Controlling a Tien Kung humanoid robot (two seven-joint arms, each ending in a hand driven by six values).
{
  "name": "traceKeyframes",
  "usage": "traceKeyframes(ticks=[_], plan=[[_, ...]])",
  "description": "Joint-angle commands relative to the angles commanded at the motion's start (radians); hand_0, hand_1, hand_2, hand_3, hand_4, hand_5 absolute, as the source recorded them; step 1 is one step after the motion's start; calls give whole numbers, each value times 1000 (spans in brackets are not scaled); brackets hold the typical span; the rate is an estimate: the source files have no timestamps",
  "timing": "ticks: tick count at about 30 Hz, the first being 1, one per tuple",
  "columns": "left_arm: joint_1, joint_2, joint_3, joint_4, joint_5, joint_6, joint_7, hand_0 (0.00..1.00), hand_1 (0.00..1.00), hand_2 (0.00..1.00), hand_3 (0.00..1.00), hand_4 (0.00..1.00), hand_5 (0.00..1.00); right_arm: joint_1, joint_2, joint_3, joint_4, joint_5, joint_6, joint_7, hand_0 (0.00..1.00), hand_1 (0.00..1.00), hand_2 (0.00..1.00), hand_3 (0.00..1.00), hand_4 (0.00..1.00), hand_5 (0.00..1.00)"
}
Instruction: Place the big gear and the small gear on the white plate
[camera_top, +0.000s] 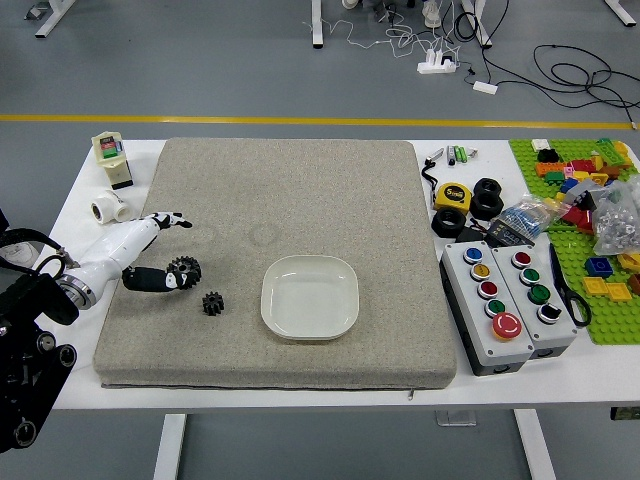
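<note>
Big gear (185, 271) is sitting on the gray mat (250, 185), right by the thumb of the left hand (118, 250), whose fingers look spread and not gripping anything, so I'd guess it's lining up a grab. Small gear (212, 303) is nearby, between it and the white plate (310, 330), probably so both are a short trip away. Mat's on a white surface (250, 397), with button boxes (490, 335) and toy bricks (597, 267) off to the right. Gray floor (250, 70) beyond, yellow line (300, 122) across it.
</note>
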Motion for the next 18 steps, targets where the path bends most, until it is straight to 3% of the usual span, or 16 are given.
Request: traceKeyframes(ticks=[9, 10, 18], plan=[[-5, 5, 16, -1, 0, -33, -2, 718, 763, 845, 709, 831, 244, 2, -1, 1, 0, -2, 1, -1, 657, 673, 743, 554, 751, 611], [-6, 5, 18, 3, 0, -38, -2, 717, 763, 840, 726, 879, 300, 3, -1, 1, 0, -2, 1, -1, 656, 673, 743, 553, 751, 612], [-24, 4, 32, 45, 0, -60, 0, 691, 756, 834, 705, 867, 299, 6, -2, 0, 0, -1, 1, 0, 657, 673, 743, 554, 751, 612]])
